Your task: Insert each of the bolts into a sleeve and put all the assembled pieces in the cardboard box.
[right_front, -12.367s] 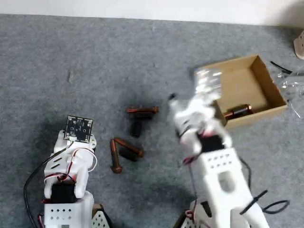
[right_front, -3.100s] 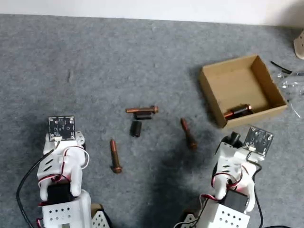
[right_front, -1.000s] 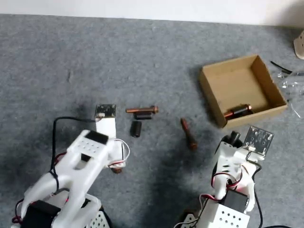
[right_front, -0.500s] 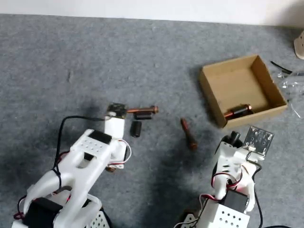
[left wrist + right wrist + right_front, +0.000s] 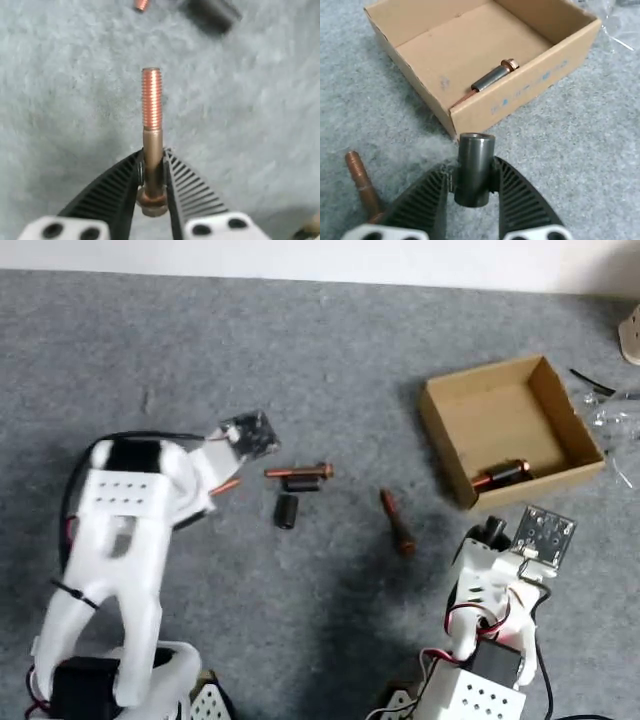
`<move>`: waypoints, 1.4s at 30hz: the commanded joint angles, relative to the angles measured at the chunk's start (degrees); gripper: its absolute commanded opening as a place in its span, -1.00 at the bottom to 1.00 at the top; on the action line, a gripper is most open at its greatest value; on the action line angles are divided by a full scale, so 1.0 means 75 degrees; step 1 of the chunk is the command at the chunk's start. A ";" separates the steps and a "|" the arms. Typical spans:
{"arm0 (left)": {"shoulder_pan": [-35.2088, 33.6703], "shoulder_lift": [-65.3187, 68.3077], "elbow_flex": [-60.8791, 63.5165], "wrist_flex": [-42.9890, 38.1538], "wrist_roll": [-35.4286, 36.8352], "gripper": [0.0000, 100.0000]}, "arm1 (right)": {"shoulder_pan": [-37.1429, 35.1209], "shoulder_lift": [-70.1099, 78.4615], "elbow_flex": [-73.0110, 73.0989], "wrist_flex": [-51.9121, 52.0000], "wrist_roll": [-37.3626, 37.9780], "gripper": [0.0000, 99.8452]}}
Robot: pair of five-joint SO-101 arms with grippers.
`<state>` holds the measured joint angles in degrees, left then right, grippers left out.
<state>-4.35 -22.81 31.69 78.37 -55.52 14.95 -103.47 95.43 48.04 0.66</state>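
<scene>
2 grippers loaded: left gripper [image 5: 153,159], clamped on a bolt [image 5: 151,110] near its head, has just lifted it off the table [image 5: 60,100], thread pointing ahead; right gripper [image 5: 472,170] clasps a sleeve [image 5: 475,150], box [image 5: 520,97] beyond. Insertion hasn't begun.

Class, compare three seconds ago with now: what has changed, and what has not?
The left hand swung forward, gripped the bolt that lay beside it and lifted it off the carpet. The right hand kept holding its sleeve; the other bolts, loose sleeve, cardboard box and boxed piece stayed put.
</scene>
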 commanded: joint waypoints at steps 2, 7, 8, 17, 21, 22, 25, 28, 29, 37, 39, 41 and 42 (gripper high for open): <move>-0.0697 -0.0006 -0.0416 0.0105 -0.3305 -0.99 | -0.0100 -0.0100 0.0053 -0.0311 -0.0012 -0.99; -0.0944 -0.0006 -0.0334 -0.0105 -0.3786 -0.99 | -0.0100 -0.0100 0.0053 -0.0311 -0.0012 -0.99; -0.1014 0.0006 -0.0299 -0.0258 -0.3927 -0.99 | -0.0100 -0.0100 0.0053 -0.0311 -0.0012 -0.99; -0.1577 0.2432 -0.1108 -0.1160 -0.3516 -0.99 | -0.0158 -0.0100 0.0205 -0.0334 0.0316 -0.99; -0.1553 0.3464 -0.1858 -0.0539 -0.3516 -0.99 | -0.0404 -0.0100 0.0369 -0.0557 0.0410 -0.99; -0.1553 0.3604 -0.2057 -0.0410 -0.3516 -0.99 | -0.0404 -0.0100 0.0369 -0.0557 0.0410 -0.99; -0.1588 0.3768 -0.2409 -0.0141 -0.3341 -0.98 | -0.0428 -0.0100 0.0381 -0.0568 0.0410 -0.99; -0.1553 0.3768 -0.2526 -0.0164 -0.2555 -0.82 | -0.0440 -0.0100 0.0381 -0.0580 0.0410 -0.99; -0.1530 0.3768 -0.2526 -0.0223 -0.2157 -0.73 | -0.0440 -0.0100 0.0381 -0.0580 0.0410 -0.99; -0.1412 0.3757 -0.3018 -0.1301 0.1899 -0.56 | -0.0440 -0.0100 0.0381 -0.0580 0.0410 -0.99; -0.1459 0.3757 -0.3194 -0.1055 0.3540 -0.56 | -0.0440 -0.0100 0.0381 -0.0580 0.0410 -0.99; -0.1612 0.3757 -0.3323 -0.0586 0.5849 -0.56 | -0.0440 -0.0100 0.0381 -0.0580 0.0410 -0.99; -0.1764 0.3757 -0.3382 -0.0387 0.7197 -0.56 | -0.0440 -0.0100 0.0381 -0.0580 0.0410 -0.99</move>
<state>-15.43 6.11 10.24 70.55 -34.51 12.22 -103.47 95.69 45.93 2.95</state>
